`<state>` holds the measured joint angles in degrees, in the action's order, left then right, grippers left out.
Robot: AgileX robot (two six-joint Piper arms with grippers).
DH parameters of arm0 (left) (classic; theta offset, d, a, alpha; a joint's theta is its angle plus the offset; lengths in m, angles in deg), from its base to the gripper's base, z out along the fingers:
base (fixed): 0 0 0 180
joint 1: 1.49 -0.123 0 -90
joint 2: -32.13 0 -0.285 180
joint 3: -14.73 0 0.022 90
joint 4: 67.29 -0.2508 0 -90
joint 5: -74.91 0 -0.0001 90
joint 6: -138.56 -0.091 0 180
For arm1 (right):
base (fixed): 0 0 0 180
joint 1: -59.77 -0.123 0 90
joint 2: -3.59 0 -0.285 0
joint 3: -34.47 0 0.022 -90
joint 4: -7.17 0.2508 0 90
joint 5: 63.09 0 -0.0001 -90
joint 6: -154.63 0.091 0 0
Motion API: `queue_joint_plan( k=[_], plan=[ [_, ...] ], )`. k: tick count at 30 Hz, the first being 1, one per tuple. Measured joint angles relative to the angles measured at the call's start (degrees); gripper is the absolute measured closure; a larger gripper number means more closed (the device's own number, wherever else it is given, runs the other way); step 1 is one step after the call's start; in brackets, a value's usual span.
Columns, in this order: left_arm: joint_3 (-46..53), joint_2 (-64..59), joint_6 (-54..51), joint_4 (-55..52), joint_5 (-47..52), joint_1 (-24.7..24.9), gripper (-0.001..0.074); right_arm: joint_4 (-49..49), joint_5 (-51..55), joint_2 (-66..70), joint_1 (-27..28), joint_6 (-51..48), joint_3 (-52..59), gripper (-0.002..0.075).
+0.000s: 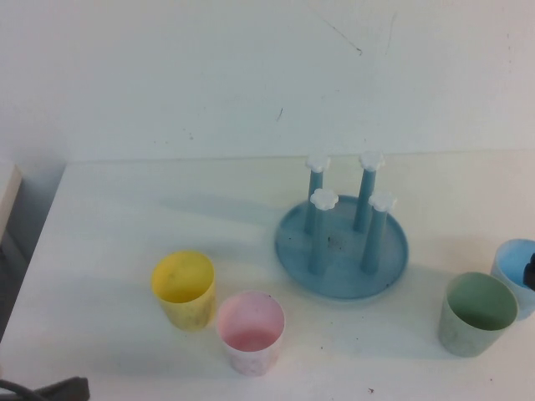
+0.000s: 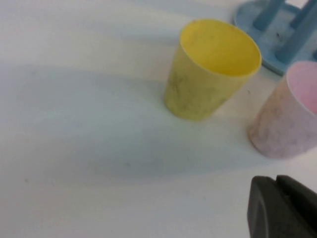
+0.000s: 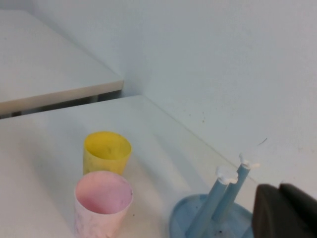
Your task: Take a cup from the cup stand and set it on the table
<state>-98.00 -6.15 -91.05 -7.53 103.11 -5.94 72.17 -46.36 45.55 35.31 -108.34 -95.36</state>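
Observation:
The mint-green cup (image 1: 477, 313) stands upright on the white table (image 1: 125, 217), to the right of the cup stand (image 1: 343, 242). The stand's four blue pegs with white flower caps are all bare; it also shows in the left wrist view (image 2: 270, 25) and the right wrist view (image 3: 218, 213). My right gripper (image 3: 285, 210) is shut and empty, off the table's right edge; only a black bit of it (image 1: 530, 271) shows in the high view by the light blue cup. My left gripper (image 2: 277, 206) is shut and empty, low over the table's front left, near the yellow cup.
A yellow cup (image 1: 184, 288) and a pink cup (image 1: 251, 330) stand at the front, left of the stand. A light blue cup (image 1: 517, 271) stands at the right edge behind the mint cup. A white wall runs along the back.

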Motion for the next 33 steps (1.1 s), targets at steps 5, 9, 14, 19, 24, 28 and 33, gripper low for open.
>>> queue_joint_plan(
  k=[5,9,14,19,24,28,33],
  plan=[
    [1.81,0.0,0.23,-0.11,7.18,0.0,0.0736,0.44,-0.2,0.0,0.0,-0.22,0.0,0.0727],
    [1.89,0.0,0.31,-0.37,12.95,0.0,0.0736,0.44,-0.2,0.0,0.0,-0.34,0.0,0.0727],
    [1.89,0.0,0.44,-0.48,18.82,0.0,0.0736,0.54,-0.35,0.0,0.0,-0.34,0.03,0.0727],
    [1.89,0.0,0.44,-0.81,22.39,0.0,0.0736,0.54,-6.31,-0.59,0.0,-3.09,2.32,0.0727],
    [1.89,0.0,0.44,-0.81,23.07,0.0,0.0736,0.66,-13.6,-5.79,0.0,-9.74,5.07,0.0727],
    [1.89,0.08,0.44,-0.81,23.16,0.0,0.0736,0.9,-18.33,-11.13,0.0,-14.97,6.84,0.0727],
    [1.89,0.08,0.58,-0.81,23.2,0.0,0.0736,2.71,-23.35,-12.79,0.0,-17.72,10.45,0.0727]
  ],
)
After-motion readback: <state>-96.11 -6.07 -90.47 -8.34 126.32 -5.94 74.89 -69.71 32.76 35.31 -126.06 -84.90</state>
